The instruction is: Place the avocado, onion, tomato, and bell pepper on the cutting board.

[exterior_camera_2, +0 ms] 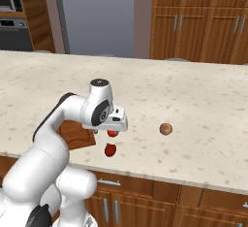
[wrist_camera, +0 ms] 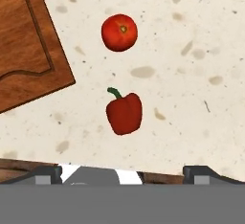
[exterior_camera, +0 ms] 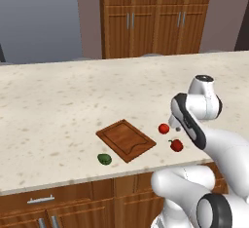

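Lying apart on open counter: tomato, bell pepper; passable gap between; cutting board edging one side.

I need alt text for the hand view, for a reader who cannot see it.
Seen from above, a red bell pepper with a green stem lies on a speckled counter, a tomato just beyond it. A corner of the wooden cutting board shows at upper left.
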